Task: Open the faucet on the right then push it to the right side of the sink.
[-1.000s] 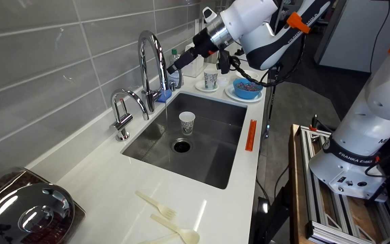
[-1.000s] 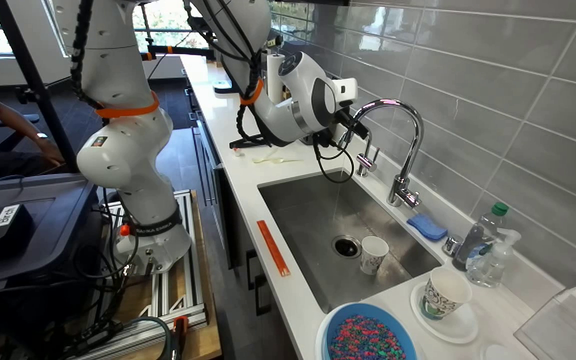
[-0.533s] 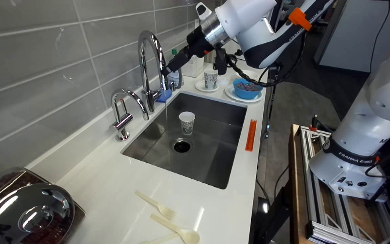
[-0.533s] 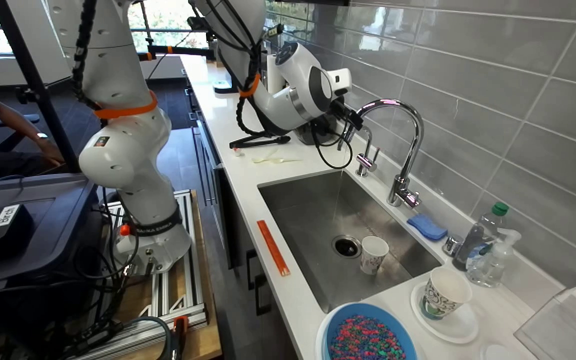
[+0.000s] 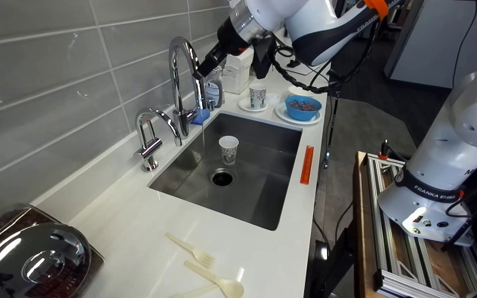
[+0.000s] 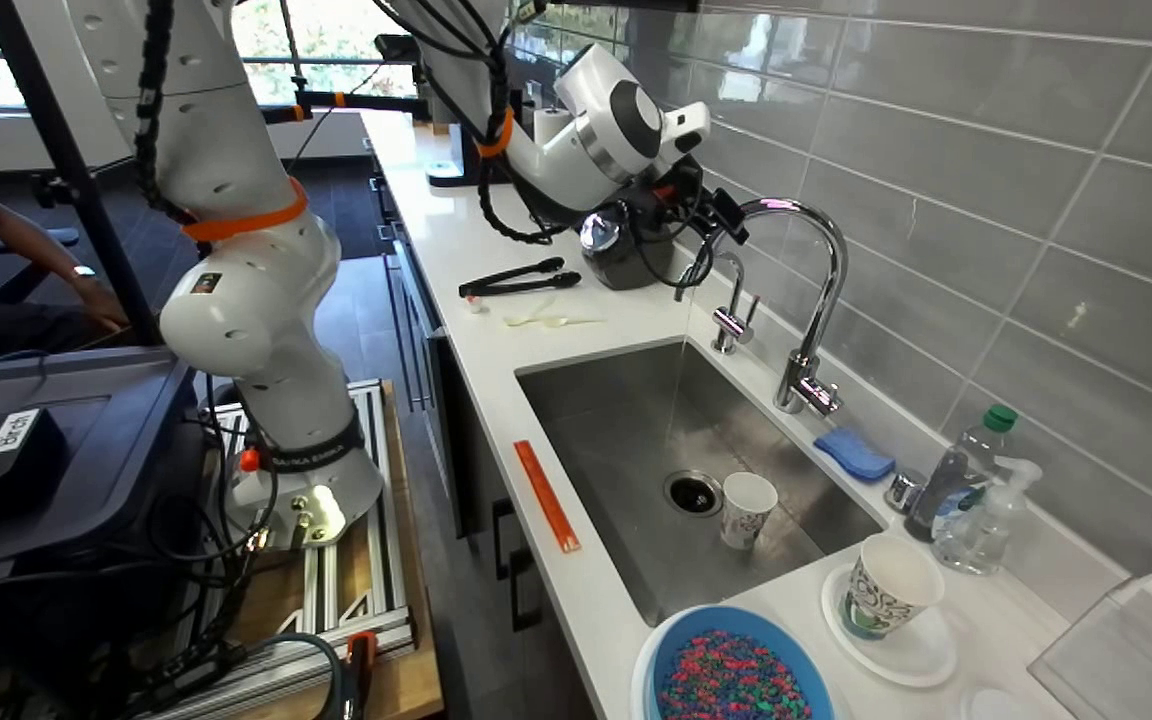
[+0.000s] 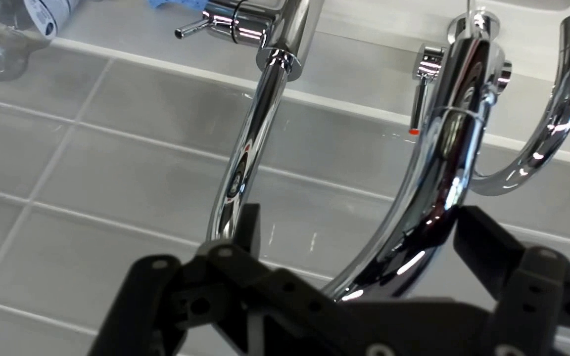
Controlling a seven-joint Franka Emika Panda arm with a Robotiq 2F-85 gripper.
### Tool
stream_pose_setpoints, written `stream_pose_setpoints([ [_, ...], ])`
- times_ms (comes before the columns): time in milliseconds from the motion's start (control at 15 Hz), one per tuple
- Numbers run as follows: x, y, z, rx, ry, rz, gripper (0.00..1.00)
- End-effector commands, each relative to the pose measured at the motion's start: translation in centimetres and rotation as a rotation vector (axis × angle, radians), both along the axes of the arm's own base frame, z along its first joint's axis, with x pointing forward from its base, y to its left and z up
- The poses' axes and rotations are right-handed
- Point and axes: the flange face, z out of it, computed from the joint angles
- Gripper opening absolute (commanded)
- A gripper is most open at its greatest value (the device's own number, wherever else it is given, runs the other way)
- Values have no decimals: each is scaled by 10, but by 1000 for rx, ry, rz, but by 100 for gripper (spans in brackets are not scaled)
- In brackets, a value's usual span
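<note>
- Standing in the wide grey steel sink (image 5: 246, 200): one white patterned paper cup (image 5: 228, 151).
- One round blue bowl (image 5: 300, 114) holds tiny coloured bits (image 6: 736, 675).
- Beside the sink, the tall shiny chrome faucet (image 6: 831, 283) runs water (image 5: 203, 140).
- One short chrome tap (image 5: 150, 148) makes two with it.
- Black claw (image 7: 361, 227): spread wide, spout (image 7: 423, 222) between its sides, maybe touching.

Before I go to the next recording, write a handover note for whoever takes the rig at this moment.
Claw: open, holding nothing; the spout shows between its fingers in the wrist view, contact unclear.
Tall faucet: beside the sink, spout turned toward the low tap.
Done: faucet open; a thin stream of water runs into the sink.
Remaining: pushing the spout to the sink's right side.
</note>
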Motion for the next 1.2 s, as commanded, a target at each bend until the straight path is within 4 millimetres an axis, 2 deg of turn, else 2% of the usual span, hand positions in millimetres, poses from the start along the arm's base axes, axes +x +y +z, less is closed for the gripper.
stream_pose_setpoints([
  [0, 1, 7, 0, -31, 12, -35, 100],
  [667, 5, 17, -16, -13, 46, -47, 100],
  [1133, 6, 8, -29, -13, 69, -116, 100],
])
